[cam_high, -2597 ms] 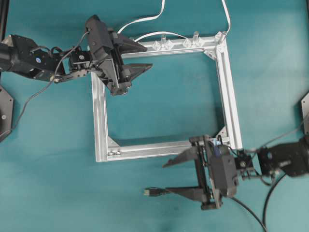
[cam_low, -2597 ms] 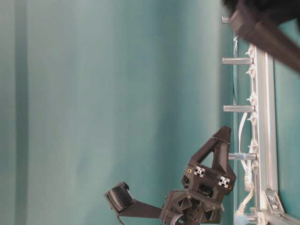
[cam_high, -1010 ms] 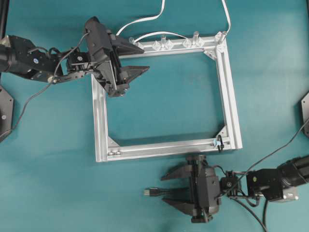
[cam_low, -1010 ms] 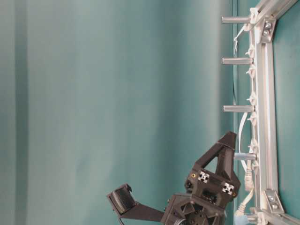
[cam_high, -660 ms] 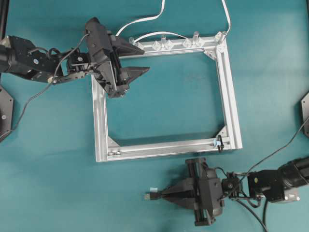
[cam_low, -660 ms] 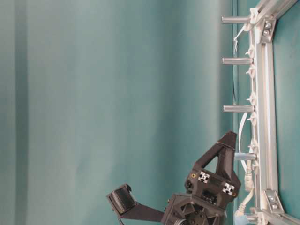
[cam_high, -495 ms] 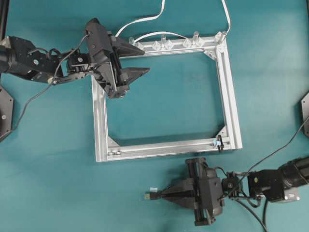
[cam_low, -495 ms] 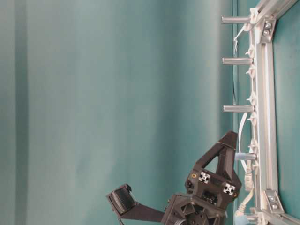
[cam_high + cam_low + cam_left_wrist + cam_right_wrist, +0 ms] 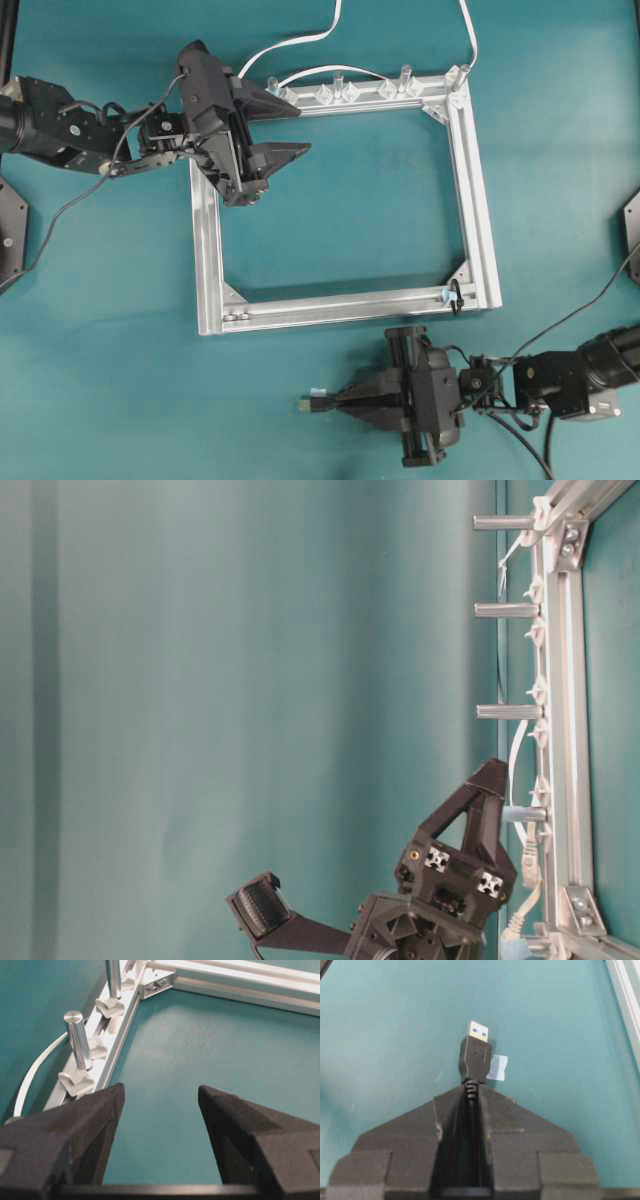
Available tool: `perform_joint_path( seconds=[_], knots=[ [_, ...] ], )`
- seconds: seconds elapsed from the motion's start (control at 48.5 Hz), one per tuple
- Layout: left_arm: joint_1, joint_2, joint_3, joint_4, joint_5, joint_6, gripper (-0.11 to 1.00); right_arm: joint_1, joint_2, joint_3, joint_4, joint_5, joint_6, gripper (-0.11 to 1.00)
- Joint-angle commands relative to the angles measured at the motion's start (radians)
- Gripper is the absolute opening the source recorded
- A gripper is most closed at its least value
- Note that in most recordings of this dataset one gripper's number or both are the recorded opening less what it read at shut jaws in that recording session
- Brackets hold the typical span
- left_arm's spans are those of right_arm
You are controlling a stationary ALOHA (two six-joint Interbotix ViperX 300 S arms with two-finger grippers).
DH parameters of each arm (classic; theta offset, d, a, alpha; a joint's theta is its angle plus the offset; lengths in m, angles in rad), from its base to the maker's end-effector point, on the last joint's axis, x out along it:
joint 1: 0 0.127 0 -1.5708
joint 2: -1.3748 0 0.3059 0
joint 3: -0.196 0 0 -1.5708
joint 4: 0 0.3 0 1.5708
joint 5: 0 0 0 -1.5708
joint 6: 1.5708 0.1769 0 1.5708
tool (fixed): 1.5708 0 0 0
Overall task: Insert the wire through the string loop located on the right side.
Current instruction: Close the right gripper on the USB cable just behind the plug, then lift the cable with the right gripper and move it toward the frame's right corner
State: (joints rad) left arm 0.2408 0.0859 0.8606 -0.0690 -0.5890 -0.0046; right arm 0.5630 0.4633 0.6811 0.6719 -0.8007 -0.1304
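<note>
The long thin black round wire (image 9: 475, 1062), ending in a small rectangular black plug with a metal tip, is lying on the teal table surface (image 9: 350, 220) below the frame, and the right gripper (image 9: 352, 405) is clamping it just behind the plug, jaws narrowed onto the cable. In the right wrist view the plug is projecting straight out ahead of the closed fingertips, beside a small pale tape scrap (image 9: 496, 1068).

The tiny black string loop (image 9: 454, 296) is sitting on the lower bar of the square aluminium frame (image 9: 208, 250), near its lower right corner. From the plug, the loop is lying up and to the right in the overhead view, while the wire's long axis is pointing left, away from it. The plug will therefore probably need turning round before it can be threaded. The right arm is much the nearer one to the loop.

The left gripper (image 9: 290, 128) is hovering over the frame's upper left corner, jaws spread wide and holding nothing, close to the clear plastic clips (image 9: 337, 93) and upright metal pegs (image 9: 79, 1040). Flat white cables (image 9: 300, 45) are trailing off behind that bar
</note>
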Motion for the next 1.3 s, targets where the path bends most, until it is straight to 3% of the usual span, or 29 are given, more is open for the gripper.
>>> perform_joint_path(
  seconds=[0.0,0.474,0.701,0.845,1.278],
  knots=[
    [-0.005,-0.028,-0.009,0.003,-0.005,-0.003,0.67,-0.009,-0.025,0.002,0.011,0.005,-0.011,0.11],
    [-0.005,-0.028,-0.008,0.003,0.002,-0.003,0.67,-0.017,-0.061,0.003,0.011,0.032,-0.034,0.11],
    [-0.005,-0.028,-0.008,0.003,0.028,-0.003,0.67,-0.034,-0.192,0.015,0.015,0.106,-0.193,0.11],
    [-0.005,-0.028,-0.011,0.003,0.028,-0.003,0.67,-0.049,-0.253,0.015,0.048,0.160,-0.259,0.11],
    [-0.005,-0.028,-0.009,0.002,0.028,-0.003,0.67,-0.051,-0.262,0.015,0.063,0.202,-0.268,0.11]
  ],
)
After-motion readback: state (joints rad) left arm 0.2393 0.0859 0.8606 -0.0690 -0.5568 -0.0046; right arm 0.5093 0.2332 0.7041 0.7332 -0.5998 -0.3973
